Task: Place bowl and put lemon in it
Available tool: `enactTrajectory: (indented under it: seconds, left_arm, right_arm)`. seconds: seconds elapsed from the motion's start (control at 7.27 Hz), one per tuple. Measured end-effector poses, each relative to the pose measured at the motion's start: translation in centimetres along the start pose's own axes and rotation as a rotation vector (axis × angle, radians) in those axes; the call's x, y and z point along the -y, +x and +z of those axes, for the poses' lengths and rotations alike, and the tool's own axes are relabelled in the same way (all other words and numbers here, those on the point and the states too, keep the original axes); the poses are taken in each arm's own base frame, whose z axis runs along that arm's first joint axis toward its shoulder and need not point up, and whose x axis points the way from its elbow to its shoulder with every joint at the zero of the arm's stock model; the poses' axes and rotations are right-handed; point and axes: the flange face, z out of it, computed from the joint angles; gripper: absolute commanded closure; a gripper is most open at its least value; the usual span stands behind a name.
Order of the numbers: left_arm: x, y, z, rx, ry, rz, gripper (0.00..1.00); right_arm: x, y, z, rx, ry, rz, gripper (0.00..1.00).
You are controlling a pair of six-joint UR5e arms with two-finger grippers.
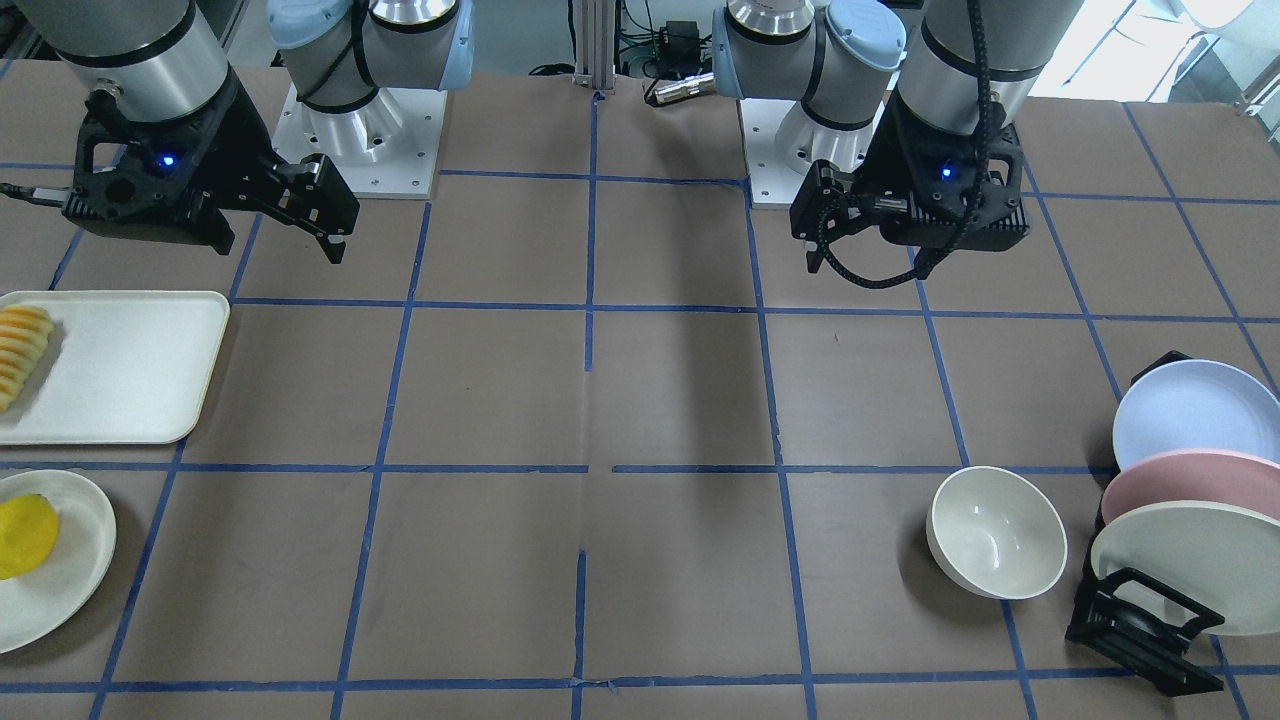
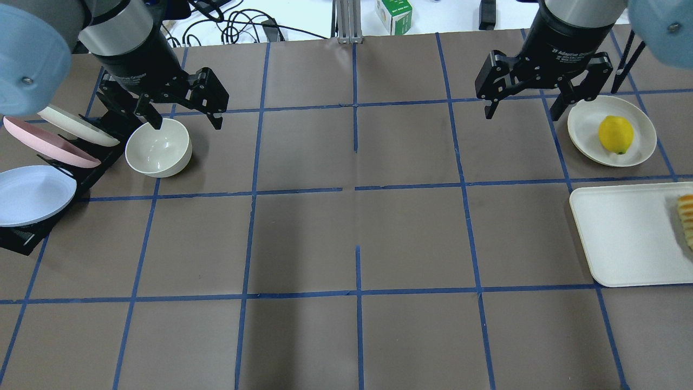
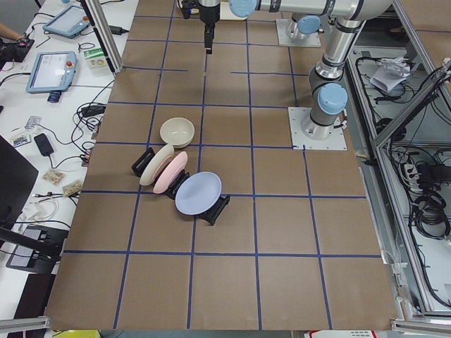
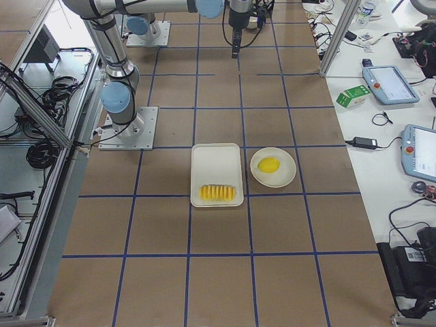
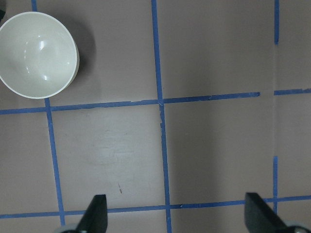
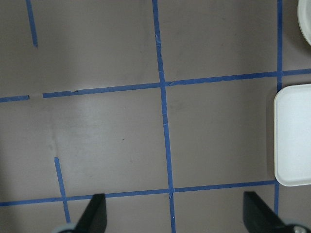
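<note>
The cream-white bowl (image 2: 158, 149) stands upright and empty on the brown table at the left, beside the plate rack; it also shows in the front view (image 1: 996, 532) and the left wrist view (image 5: 38, 54). The yellow lemon (image 2: 615, 134) lies on a cream plate (image 2: 582, 124) at the far right, and shows in the front view (image 1: 25, 535). My left gripper (image 2: 187, 122) is open and empty, raised above the table near the bowl. My right gripper (image 2: 521, 115) is open and empty, raised to the left of the lemon's plate.
A black rack (image 2: 32, 189) holds cream, pink and blue plates at the left edge. A white rectangular tray (image 2: 622, 233) with ridged yellow-orange sliced food (image 2: 686, 216) lies at the right, near the lemon's plate. Blue tape lines grid the table.
</note>
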Motion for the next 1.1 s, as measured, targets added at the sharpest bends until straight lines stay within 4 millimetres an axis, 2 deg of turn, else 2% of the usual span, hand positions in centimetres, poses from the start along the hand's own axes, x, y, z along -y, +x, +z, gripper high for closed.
enactTrajectory:
  seconds: [0.28, 0.41, 0.55, 0.83, 0.96, 1.1]
  left_arm:
    - [0.4, -1.1, 0.3, 0.005, -0.005, -0.016, 0.00]
    - [1.2, -3.1, 1.1, 0.003, -0.012, -0.047, 0.00]
    - [2.8, -7.2, 2.8, -0.004, -0.022, -0.113, 0.00]
    - [6.3, -16.3, 8.3, -0.013, -0.025, -0.121, 0.00]
    - [8.0, -20.0, 11.7, -0.013, -0.024, -0.092, 0.00]
    - [9.4, -22.7, 14.6, -0.009, -0.012, -0.078, 0.00]
  right_arm:
    - [0.0, 0.0, -0.1, 0.002, 0.002, -0.001, 0.00]
    - [0.0, -0.1, -0.1, 0.005, 0.004, -0.001, 0.00]
    - [0.2, 0.0, 0.0, 0.010, 0.003, -0.002, 0.00]
    - [1.1, 1.2, 0.9, -0.010, -0.002, -0.005, 0.00]
    - [2.6, 3.1, 1.6, -0.027, 0.008, 0.014, 0.00]
    - [4.8, 6.0, 2.8, -0.035, 0.021, 0.050, 0.00]
